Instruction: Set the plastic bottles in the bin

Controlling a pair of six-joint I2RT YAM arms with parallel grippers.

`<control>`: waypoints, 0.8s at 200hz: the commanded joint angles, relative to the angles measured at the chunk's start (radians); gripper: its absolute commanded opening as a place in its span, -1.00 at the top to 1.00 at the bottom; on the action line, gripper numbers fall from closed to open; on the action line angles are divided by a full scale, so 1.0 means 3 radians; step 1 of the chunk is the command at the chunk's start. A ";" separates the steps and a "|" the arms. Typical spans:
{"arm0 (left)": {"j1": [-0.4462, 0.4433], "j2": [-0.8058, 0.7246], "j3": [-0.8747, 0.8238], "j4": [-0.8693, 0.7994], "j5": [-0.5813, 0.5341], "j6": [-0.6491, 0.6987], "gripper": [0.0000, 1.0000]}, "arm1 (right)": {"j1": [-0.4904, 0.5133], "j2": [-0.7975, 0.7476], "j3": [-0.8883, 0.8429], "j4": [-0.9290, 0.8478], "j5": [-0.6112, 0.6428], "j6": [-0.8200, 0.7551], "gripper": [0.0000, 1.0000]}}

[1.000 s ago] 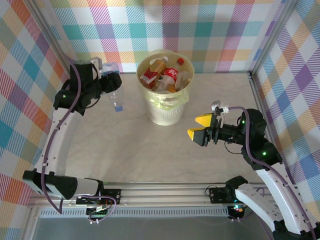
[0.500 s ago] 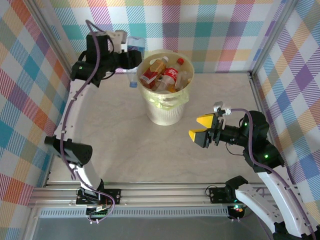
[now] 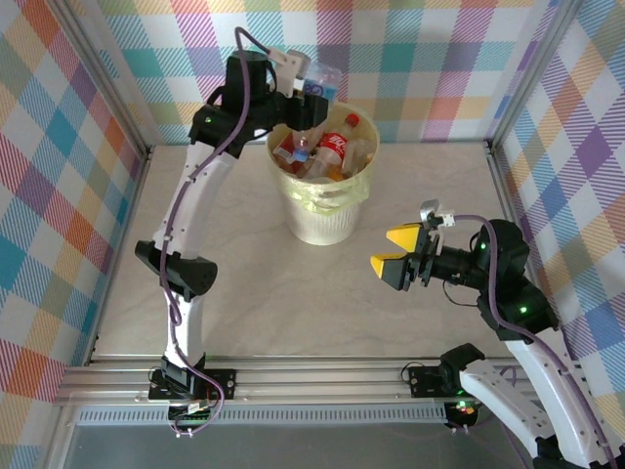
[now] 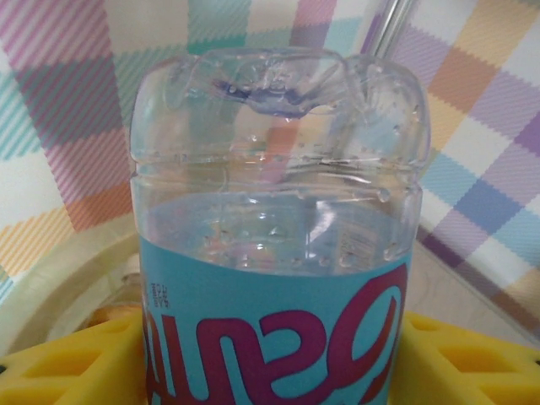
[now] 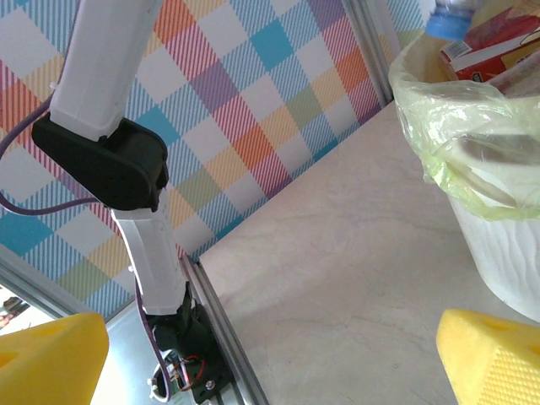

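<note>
The clear bottle with a blue label is clamped between the yellow fingers of the left gripper. It hangs in the air over the far left rim of the bin, which stands far on the table and holds several other bottles. The right gripper hovers with its fingers apart, near and right of the bin.

Bin mouth — you find it heaped with bottles to the rim. Table around it — open; your left arm crosses its left side.
</note>
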 commanded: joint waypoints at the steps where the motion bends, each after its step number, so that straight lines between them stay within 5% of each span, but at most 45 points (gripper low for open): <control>1: -0.0066 0.0102 0.0067 -0.0127 -0.0112 0.0234 -0.29 | 0.0017 -0.0040 0.0063 -0.0021 0.0021 -0.0078 -0.99; 75: -0.0197 0.0249 0.0047 -0.0442 -0.0561 0.0533 -0.43 | 0.0018 -0.0021 0.0053 -0.0004 0.0019 -0.0047 -0.99; 99: -0.0200 0.0270 0.0052 -0.0495 -0.0599 0.0460 -0.59 | 0.0017 0.0009 0.0063 -0.0002 0.0012 -0.0048 -0.99; 125: -0.0200 0.0227 0.0055 -0.0416 -0.0630 0.0356 -0.99 | 0.0017 0.0025 0.0073 -0.0002 0.0017 -0.0056 -0.99; 160: -0.0200 0.0144 0.0052 -0.0189 -0.0653 0.0201 -1.00 | 0.0017 0.0037 0.0074 -0.0014 0.0020 -0.0059 -0.99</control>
